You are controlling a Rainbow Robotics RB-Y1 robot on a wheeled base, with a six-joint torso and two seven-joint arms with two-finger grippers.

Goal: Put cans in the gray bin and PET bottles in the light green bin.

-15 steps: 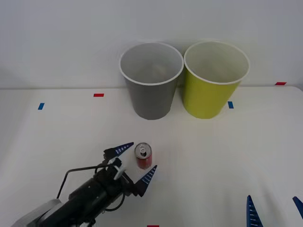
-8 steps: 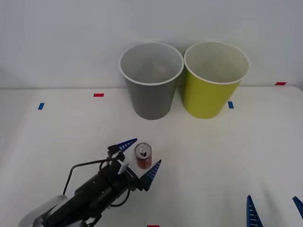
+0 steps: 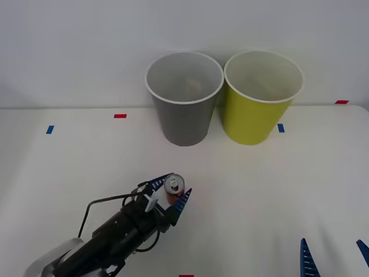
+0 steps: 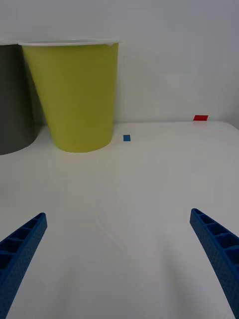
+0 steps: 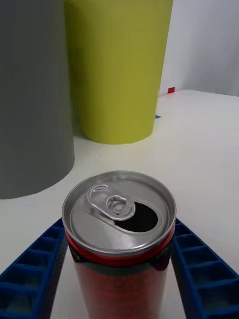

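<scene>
- Front view: the left gripper (image 3: 172, 191) is closing its jaws around the small red drink can with a silver top (image 3: 173, 188), which stands upright on the white table (image 3: 277, 184), in front of the tall dark gray bin with a white rim (image 3: 184, 98). The yellow-green bin (image 3: 262, 97) stands just beside the gray one.
- Right wrist view: the right gripper (image 4: 119, 259) hovers over the table, jaws released.
- Left wrist view: blue ribbed fingers (image 5: 35, 259) are on both sides of the can, whose tab opening is open.
</scene>
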